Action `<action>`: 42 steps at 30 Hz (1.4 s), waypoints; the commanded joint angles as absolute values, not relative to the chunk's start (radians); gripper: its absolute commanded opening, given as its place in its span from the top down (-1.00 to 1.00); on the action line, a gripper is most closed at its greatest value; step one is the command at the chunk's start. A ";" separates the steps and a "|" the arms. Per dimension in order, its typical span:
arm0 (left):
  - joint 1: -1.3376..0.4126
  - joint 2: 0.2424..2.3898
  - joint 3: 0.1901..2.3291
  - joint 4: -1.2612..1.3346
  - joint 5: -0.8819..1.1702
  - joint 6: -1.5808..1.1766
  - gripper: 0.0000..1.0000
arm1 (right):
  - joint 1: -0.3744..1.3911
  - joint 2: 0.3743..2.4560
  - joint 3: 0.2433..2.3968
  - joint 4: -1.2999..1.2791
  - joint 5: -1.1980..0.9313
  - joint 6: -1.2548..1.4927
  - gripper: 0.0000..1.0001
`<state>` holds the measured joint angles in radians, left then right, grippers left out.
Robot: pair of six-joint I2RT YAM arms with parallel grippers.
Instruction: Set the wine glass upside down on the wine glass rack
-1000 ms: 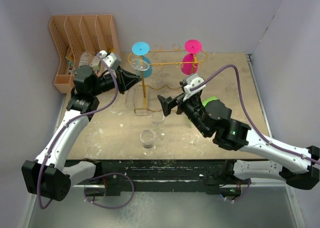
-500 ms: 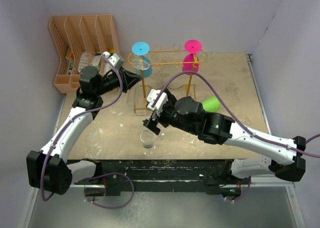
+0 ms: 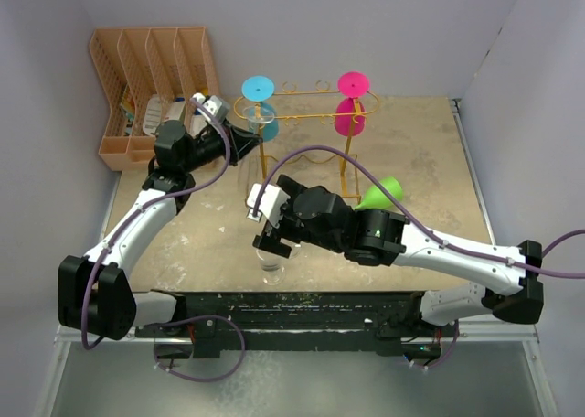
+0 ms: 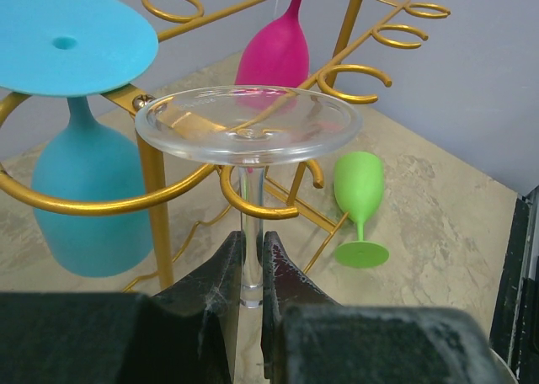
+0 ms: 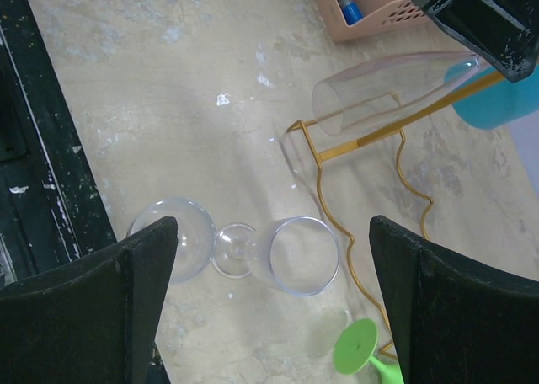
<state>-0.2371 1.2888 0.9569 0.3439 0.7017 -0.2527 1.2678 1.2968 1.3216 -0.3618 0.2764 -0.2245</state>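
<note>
My left gripper is shut on the stem of a clear wine glass, which it holds upside down with its round foot on top. The stem stands right at a hook of the golden wine glass rack, beside the blue glass. From above, that gripper sits at the left end of the rack. My right gripper is open, hovering over two more clear glasses standing upright on the table near the front edge.
A blue glass and a pink glass hang upside down on the rack. A green glass lies on its side right of the rack's base. The peach organizer stands at the back left.
My right arm has swung left and toward the front edge, from beside the rack to above the two standing clear glasses. The left gripper has kept its hold, shifting only slightly.
</note>
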 commanded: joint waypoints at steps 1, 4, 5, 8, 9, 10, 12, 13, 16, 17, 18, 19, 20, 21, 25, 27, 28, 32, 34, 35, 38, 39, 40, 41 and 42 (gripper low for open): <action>-0.240 1.283 0.962 0.443 0.693 -0.281 1.00 | 1.269 1.275 1.346 -0.363 0.306 -0.246 -0.89; -0.242 1.282 0.954 0.435 0.688 -0.277 1.00 | 1.269 1.280 1.334 -0.389 0.330 -0.249 -0.81; -0.242 1.280 0.949 0.433 0.687 -0.273 0.91 | 1.268 1.284 1.332 -0.404 0.338 -0.249 -0.79; -0.243 1.270 0.939 0.422 0.686 -0.253 0.55 | 1.264 1.311 1.352 -0.473 0.335 -0.227 -0.65; -0.243 1.268 0.938 0.415 0.683 -0.250 0.43 | 1.262 1.322 1.361 -0.492 0.347 -0.227 -0.59; -0.244 1.266 0.936 0.407 0.682 -0.246 0.37 | 1.256 1.329 1.365 -0.504 0.338 -0.226 -0.52; -0.244 1.264 0.934 0.397 0.674 -0.242 0.35 | 1.231 1.340 1.375 -0.523 0.289 -0.211 -0.38; -0.244 1.261 0.932 0.392 0.669 -0.239 0.35 | 1.211 1.347 1.384 -0.533 0.255 -0.201 -0.30; -0.244 1.253 0.931 0.377 0.665 -0.230 0.34 | 1.187 1.373 1.403 -0.550 0.213 -0.190 -0.15; -0.244 1.251 0.930 0.372 0.665 -0.226 0.33 | 1.184 1.381 1.409 -0.555 0.206 -0.190 -0.14; -0.244 1.248 0.928 0.370 0.664 -0.226 0.33 | 1.181 1.389 1.413 -0.559 0.201 -0.190 -0.14; -0.244 1.243 0.927 0.364 0.662 -0.222 0.33 | 1.180 1.395 1.415 -0.562 0.201 -0.188 -0.14; -0.244 1.240 0.927 0.359 0.661 -0.219 0.33 | 1.178 1.401 1.416 -0.564 0.201 -0.186 -0.14; -0.244 1.236 0.924 0.356 0.661 -0.213 0.33 | 1.174 1.405 1.417 -0.565 0.201 -0.184 -0.13; -0.244 1.218 0.912 0.329 0.663 -0.187 0.18 | 1.162 1.410 1.412 -0.559 0.202 -0.189 -0.11; -0.244 1.204 0.903 0.307 0.660 -0.171 0.07 | 1.152 1.413 1.408 -0.556 0.185 -0.190 -0.05; -0.245 1.192 0.900 0.294 0.657 -0.163 0.03 | 1.147 1.417 1.407 -0.558 0.177 -0.189 -0.02; -0.244 1.159 0.893 0.233 0.640 -0.125 -0.14 | 1.134 1.446 1.402 -0.578 0.161 -0.190 0.11; -0.243 1.147 0.890 0.206 0.641 -0.105 -0.14 | 1.121 1.456 1.395 -0.580 0.147 -0.192 0.12; -0.243 1.141 0.889 0.193 0.643 -0.100 -0.14 | 1.112 1.462 1.390 -0.580 0.138 -0.194 0.13; -0.244 1.120 0.878 0.168 0.637 -0.086 -0.14 | 1.095 1.475 1.383 -0.580 0.117 -0.204 0.22; -0.244 1.114 0.875 0.159 0.633 -0.080 -0.15 | 1.093 1.478 1.382 -0.581 0.113 -0.207 0.30; -0.244 1.108 0.873 0.146 0.630 -0.074 -0.15 | 1.091 1.481 1.384 -0.585 0.110 -0.211 0.43; -0.244 1.099 0.873 0.128 0.628 -0.067 -0.15 | 1.089 1.484 1.388 -0.588 0.106 -0.214 0.60; -0.244 1.087 0.871 0.112 0.627 -0.057 -0.16 | 1.088 1.485 1.394 -0.594 0.100 -0.219 0.79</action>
<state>-0.2382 1.1385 0.8818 0.1577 0.6399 -0.1104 1.0973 1.4933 1.3666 -0.5770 0.1337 -0.2028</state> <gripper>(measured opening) 0.574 0.237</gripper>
